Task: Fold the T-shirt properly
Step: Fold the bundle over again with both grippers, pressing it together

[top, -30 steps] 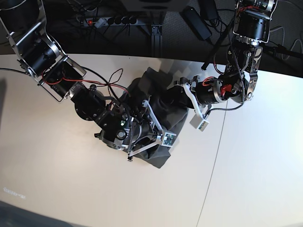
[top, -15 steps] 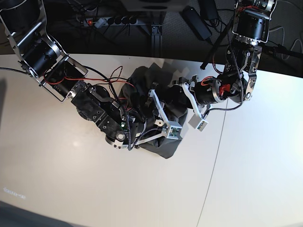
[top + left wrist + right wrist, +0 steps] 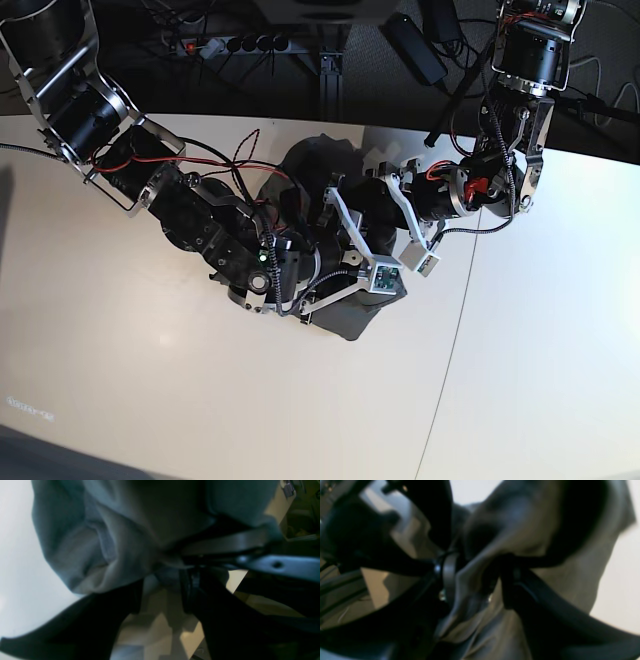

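The dark olive-grey T-shirt (image 3: 312, 168) is bunched into a crumpled heap in the middle of the table, between both arms. My right gripper (image 3: 335, 255) comes in from the left and is buried in the heap. In the right wrist view its jaws are part open around a fold of the T-shirt (image 3: 475, 580). My left gripper (image 3: 365, 200) comes in from the right. In the left wrist view its jaws are part open, with no bunch of the T-shirt (image 3: 100, 542) pinched between them. The collar and the label are hidden.
The cream table (image 3: 150, 380) has a seam (image 3: 450, 350) running down its right part. Behind its far edge are a power strip (image 3: 235, 44), cables and a dark stand (image 3: 330, 70). Red and black wires (image 3: 235, 165) hang by the right arm.
My right gripper has moved to the right and slightly up, dragging the T-shirt with it. The heap has bunched tighter against the left gripper, which has barely moved.
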Available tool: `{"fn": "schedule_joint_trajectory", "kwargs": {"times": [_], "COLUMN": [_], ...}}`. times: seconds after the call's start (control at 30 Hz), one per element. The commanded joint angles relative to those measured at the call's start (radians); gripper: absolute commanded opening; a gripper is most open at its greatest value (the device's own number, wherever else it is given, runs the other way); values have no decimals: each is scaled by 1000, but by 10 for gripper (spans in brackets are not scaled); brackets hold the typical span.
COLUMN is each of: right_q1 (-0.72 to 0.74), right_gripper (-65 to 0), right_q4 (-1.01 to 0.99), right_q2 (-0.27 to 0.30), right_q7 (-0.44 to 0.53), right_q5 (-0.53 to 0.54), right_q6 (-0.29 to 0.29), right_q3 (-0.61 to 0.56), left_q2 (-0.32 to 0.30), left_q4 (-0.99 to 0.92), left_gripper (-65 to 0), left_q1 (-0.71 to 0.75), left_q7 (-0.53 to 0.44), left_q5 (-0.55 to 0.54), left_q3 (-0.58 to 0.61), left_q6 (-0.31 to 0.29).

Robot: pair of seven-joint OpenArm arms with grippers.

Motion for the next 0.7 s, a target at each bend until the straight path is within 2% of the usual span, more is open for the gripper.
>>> {"fn": "schedule_joint_trajectory", "kwargs": {"times": [0.0,0.23,0.5,0.53,0.6,0.63,0.67], "right_q1": [24,27,31,31,32,31,32], "right_gripper": [-393,-394,-406,-444,-607,-650,-650], "right_q4": [18,31,60,57,46,37,23], "right_q2": [-14,-42,-47,-47,-47,-47,-47], "right_q7": [19,46,121,134,161,177,196], "right_q5": [44,56,40,23,-24,-52,-79], "right_q6": [30,30,29,29,29,30,29], "right_q3": [8,35,276,312,383,417,447], "left_q2": [-8,-8,-9,-9,-26,-38,-53], "left_q4": [6,7,7,7,7,8,9], "left_gripper": [-406,-406,-406,-405,-406,-406,-406], "left_q1": [-9,-9,-8,-8,-9,-9,-9], "left_q7": [14,32,55,55,53,53,50], "left_q5": [26,17,-6,-4,-4,-4,-4], "left_q3": [-10,-113,-148,-148,-148,-148,-150], "left_q6": [-6,-6,-14,-14,-14,-14,-14]}}
